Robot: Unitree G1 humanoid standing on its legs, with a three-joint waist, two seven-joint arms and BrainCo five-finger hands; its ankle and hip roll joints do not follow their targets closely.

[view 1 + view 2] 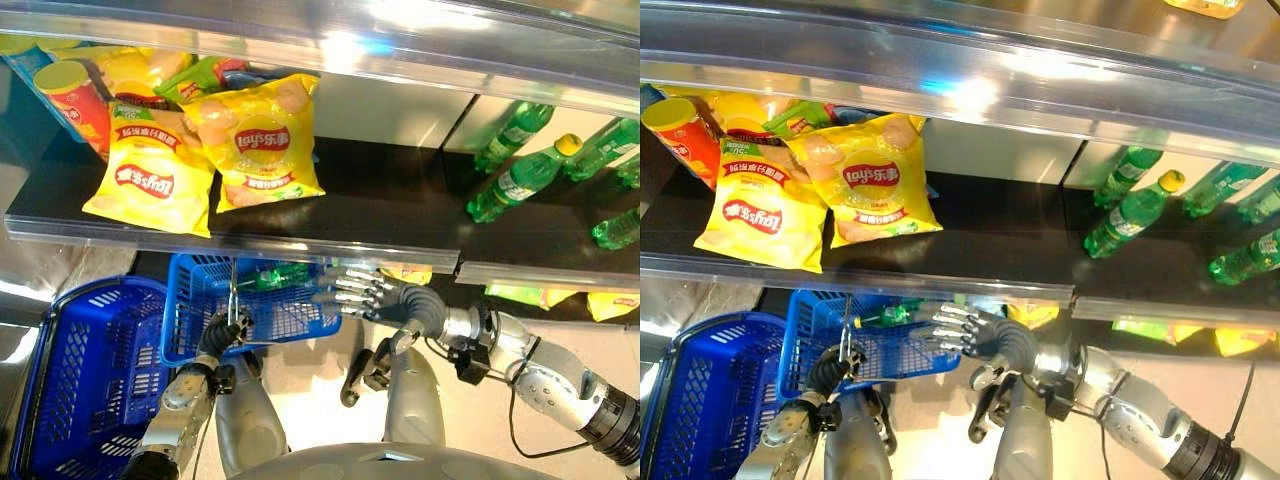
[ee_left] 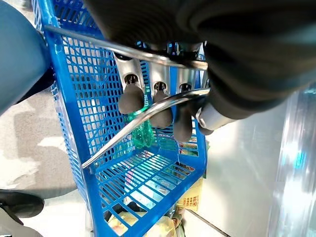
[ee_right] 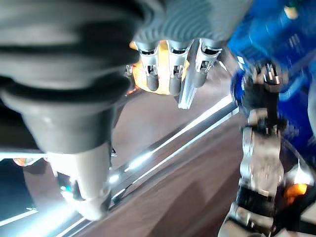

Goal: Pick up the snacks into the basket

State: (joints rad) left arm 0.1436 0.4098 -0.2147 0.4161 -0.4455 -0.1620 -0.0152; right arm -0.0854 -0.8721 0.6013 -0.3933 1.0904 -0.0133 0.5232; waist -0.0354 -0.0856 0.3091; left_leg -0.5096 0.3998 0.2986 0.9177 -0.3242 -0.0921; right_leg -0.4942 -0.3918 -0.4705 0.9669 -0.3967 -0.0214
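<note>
1. While the left hand (image 1: 222, 335) clenches the metal handle (image 1: 232, 290) of the blue basket (image 1: 262, 312), the right hand (image 1: 362, 293), fingers straight and empty, hovers below the shelf (image 1: 380, 200); the yellow chip bags (image 1: 258, 140) lie toward its 11 o'clock, long axes running front to back.
2. Right eye view: these glossy, puffy bags (image 1: 868, 178) sit nearer the left arm.
3. Left wrist view: fingers (image 2: 160, 116) curl round the handle; a green bottle (image 2: 142, 132) lies inside.
4. Right wrist view: straight fingers (image 3: 170, 74) point at something yellow.
</note>
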